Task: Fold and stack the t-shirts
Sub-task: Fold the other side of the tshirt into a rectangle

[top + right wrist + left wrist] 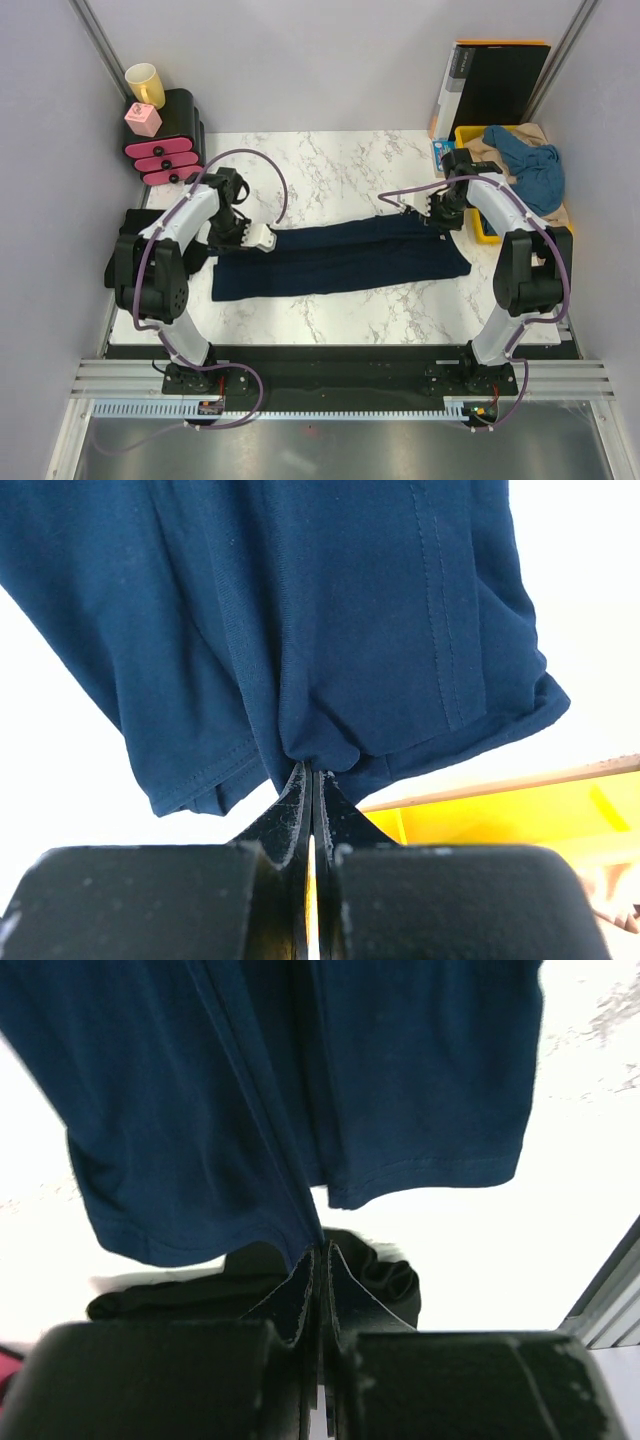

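Observation:
A large dark navy t-shirt [340,260] lies across the middle of the marble table, folded lengthwise into a long strip. My left gripper [262,238] is shut on its left end; in the left wrist view the fingers [318,1260] pinch the navy cloth [300,1090]. My right gripper [428,212] is shut on its right end; in the right wrist view the fingers [313,780] pinch the navy cloth [300,610]. A black t-shirt [205,255] lies crumpled under the left arm and shows in the left wrist view [380,1275]. A medium-blue t-shirt [530,165] lies heaped over the yellow tray [487,232], on a beige one [487,148].
A black and pink drawer unit [165,140] with a yellow mug [146,84] and a pink block [143,119] stands at the back left. A rigid black orange-edged folder [495,85] leans at the back right. The yellow tray also shows in the right wrist view [500,815].

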